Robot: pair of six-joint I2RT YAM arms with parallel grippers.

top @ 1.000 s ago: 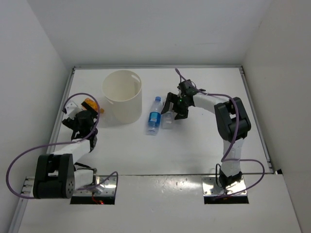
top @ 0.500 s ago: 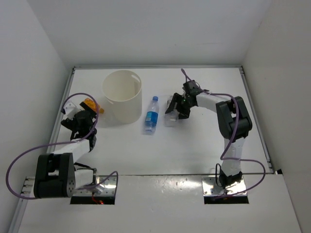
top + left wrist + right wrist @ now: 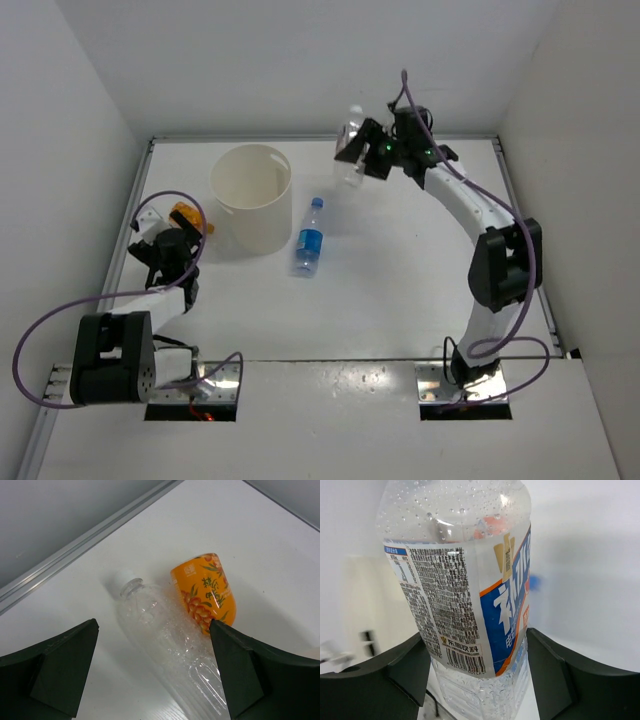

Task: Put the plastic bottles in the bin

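The cream bin (image 3: pixel 251 197) stands at the back left of the table. A bottle with blue cap and blue label (image 3: pixel 308 237) lies just right of it. My right gripper (image 3: pixel 362 152) is shut on the pale-labelled bottle (image 3: pixel 349 155), held high to the right of the bin; the right wrist view shows this bottle (image 3: pixel 465 595) between the fingers (image 3: pixel 555 675). My left gripper (image 3: pixel 172 245) is open over a clear bottle beside the orange bottle (image 3: pixel 186 216), which lies left of the bin. In the left wrist view the clear bottle lies between the open fingers (image 3: pixel 65 665).
White walls close in the table (image 3: pixel 400 280) on the left, back and right. A metal rail (image 3: pixel 85 540) runs along the table's left edge beside the orange bottle. Purple cables loop round both arms.
My right gripper has lifted the pale-labelled bottle off the table and carried it up and toward the back. The blue-labelled bottle shifted slightly left. The left arm has barely moved.
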